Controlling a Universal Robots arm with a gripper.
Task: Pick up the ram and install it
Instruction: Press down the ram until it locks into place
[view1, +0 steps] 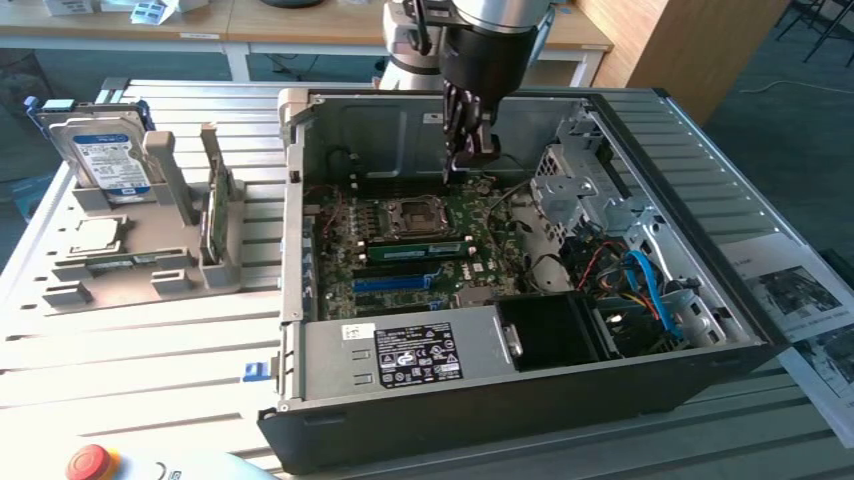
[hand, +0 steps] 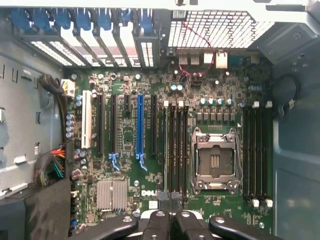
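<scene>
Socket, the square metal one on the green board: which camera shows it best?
The wrist view. It looks straight down on the socket, so its metal frame and open middle are plain. The exterior view shows the socket at a slant, from farther away.

a robotics lab: an open pc case (view1: 534, 410) sits on a slatted metal bench (view1: 147, 350), a red stop button (view1: 91, 463) at lower left, desks (view1: 307, 25) along the top.
</scene>
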